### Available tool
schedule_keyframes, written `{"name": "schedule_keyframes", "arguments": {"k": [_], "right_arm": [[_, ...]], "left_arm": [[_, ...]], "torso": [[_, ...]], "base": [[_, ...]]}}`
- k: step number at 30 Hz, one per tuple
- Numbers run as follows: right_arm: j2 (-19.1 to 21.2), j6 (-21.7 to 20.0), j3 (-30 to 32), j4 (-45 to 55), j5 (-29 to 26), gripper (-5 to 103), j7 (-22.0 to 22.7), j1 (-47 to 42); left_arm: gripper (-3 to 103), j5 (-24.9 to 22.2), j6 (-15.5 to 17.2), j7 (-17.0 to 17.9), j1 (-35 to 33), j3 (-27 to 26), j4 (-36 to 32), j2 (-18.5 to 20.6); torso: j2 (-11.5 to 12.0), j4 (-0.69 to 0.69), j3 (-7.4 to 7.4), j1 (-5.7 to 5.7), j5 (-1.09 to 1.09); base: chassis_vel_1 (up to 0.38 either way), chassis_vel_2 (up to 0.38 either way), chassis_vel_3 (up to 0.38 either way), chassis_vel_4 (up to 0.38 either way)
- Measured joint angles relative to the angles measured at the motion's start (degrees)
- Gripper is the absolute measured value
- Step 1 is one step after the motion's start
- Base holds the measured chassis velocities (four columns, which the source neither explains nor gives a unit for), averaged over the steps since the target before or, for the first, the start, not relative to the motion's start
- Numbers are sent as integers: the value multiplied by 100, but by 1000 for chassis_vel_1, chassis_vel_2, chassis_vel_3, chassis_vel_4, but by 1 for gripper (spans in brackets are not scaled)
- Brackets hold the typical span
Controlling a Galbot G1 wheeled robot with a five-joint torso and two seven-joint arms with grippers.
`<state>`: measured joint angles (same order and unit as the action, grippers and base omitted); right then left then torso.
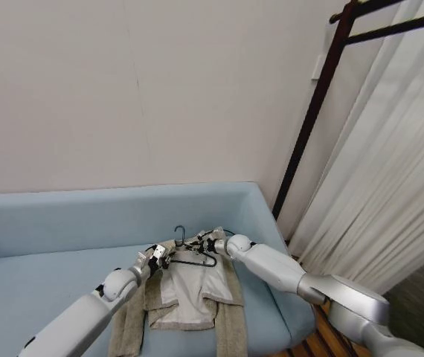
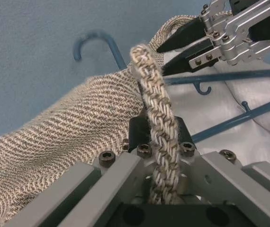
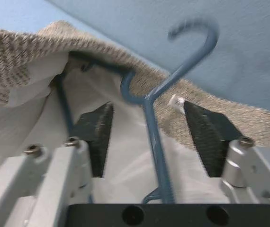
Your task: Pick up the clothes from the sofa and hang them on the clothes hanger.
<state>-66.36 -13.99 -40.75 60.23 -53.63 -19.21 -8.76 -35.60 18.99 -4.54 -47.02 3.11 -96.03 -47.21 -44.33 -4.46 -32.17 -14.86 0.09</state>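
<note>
the left end effector (image 2: 157, 136) is clamped on the thick braided edge of the knitted cardigan (image 2: 73, 123), just beside the neck of the hanger (image 2: 239, 74). the right end effector (image 3: 148, 109) has its pads apart, one on either side of that neck and not closed on it. the hanger lies on the sofa (image 1: 63, 223) seat inside the cardigan's collar. the knit is soft and floppy (it would likely sag and slip off a shoulder), so the light, stiff hanger looks the surer hold, at the neck below the hook. the clothes rack (image 1: 312, 111) stands well apart from the hanger.
</note>
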Motion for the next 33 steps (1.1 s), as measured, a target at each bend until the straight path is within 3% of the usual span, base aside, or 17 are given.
{"name": "schedule_keyframes", "arguments": {"k": [4,7,10,14,18,21,28,31,33], "right_arm": [[266,8,189,357,9,66,208,-46],[549,-3,348,765,-81,71,355,-145],[960,-55,579,1258,-205,88,573,-318],[1250,-110,814,1531,-271,97,769,-493],[1423,-129,1027,1590,-267,99,817,-620],[1504,-130,1196,1606,-265,100,811,-690],[1574,-131,1377,1621,-265,100,755,-740],[1604,-131,1556,1609,-262,100,743,-788],[1608,-144,1700,1577,-270,100,788,-815]], "left_arm": [[0,-7,-5,1,4,-21,22,-5],[-2,-8,-1,1,-21,-71,40,-28],[12,-8,-48,1,-80,-155,61,-78],[24,-11,-66,-57,-201,-251,-40,-89],[34,-5,-69,-94,-421,-292,-239,-66],[51,53,-69,-137,-669,-297,-407,-44],[73,22,-69,-261,-1008,-541,-758,34],[88,-362,-93,-284,-1074,-801,-906,129],[93,-654,-166,-189,-949,-921,-870,174]], "torso": [[0,0,0,0,0],[0,-1,0,0,1],[0,-3,1,0,0],[0,-3,1,0,0],[0,-1,1,0,1],[0,0,1,0,1],[0,0,1,1,0],[-1,1,1,1,0],[-1,0,1,1,0]], "base": [[0,0,0,0],[0,0,0,0],[0,0,0,0],[0,0,0,0],[0,0,0,0],[0,0,0,0],[0,0,0,0],[0,0,0,0],[0,0,0,0]]}}
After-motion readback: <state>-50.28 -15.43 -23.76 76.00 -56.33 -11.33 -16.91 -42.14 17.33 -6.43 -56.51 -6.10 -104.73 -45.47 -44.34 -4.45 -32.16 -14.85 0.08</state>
